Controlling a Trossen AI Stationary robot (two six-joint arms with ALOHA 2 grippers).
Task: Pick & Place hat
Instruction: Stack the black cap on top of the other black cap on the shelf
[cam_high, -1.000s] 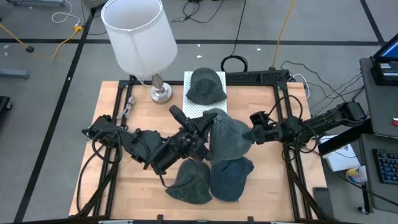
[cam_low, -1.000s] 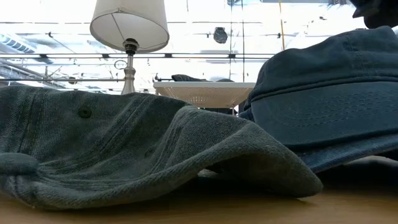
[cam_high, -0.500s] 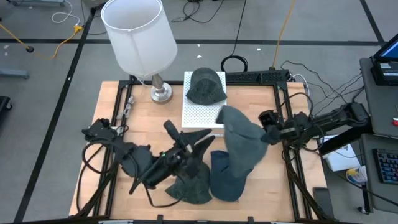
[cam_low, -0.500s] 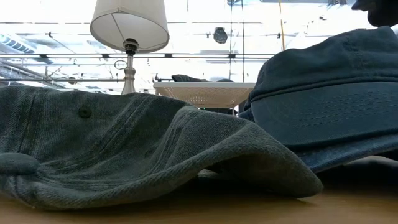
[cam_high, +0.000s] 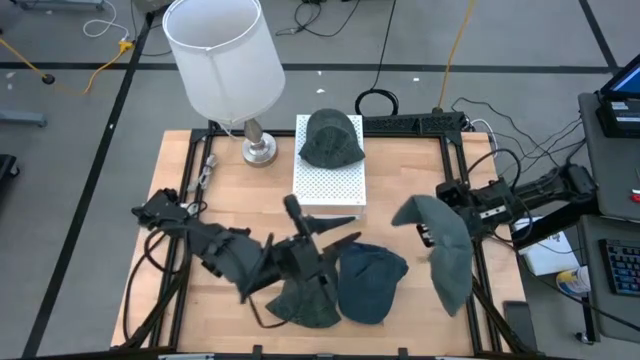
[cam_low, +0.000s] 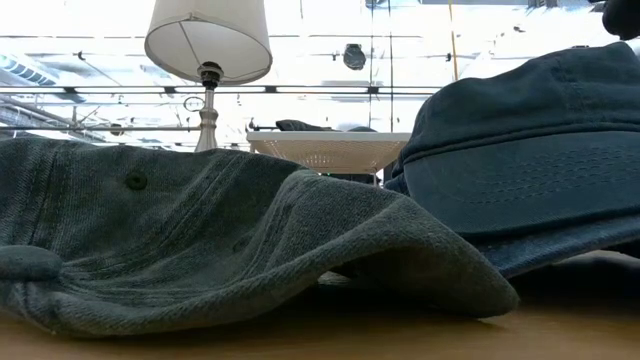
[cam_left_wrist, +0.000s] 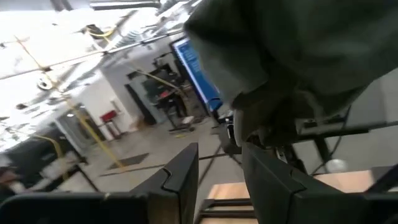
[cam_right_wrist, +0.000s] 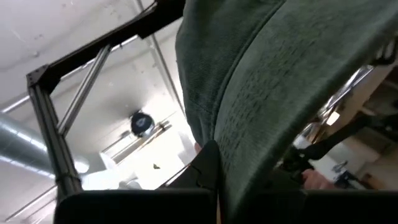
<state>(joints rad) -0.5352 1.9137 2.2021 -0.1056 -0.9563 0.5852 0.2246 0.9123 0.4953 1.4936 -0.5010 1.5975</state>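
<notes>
- While your right gripper (cam_high: 447, 203) hangs over the table's right edge, its fingers are clamped on a grey-green hat (cam_high: 445, 250) — the cloth droops from them, clear of the wood.
- Your left gripper (cam_high: 322, 238) sits mid-table, fingers apart and holding nothing, high above two more hats: a dark grey hat (cam_high: 305, 303) and a blue hat (cam_high: 368, 283), touching each other.
- Behind, a fourth hat (cam_high: 331, 138) rests on the white perforated tray (cam_high: 329, 185) — beside the lamp (cam_high: 222, 58).
</notes>
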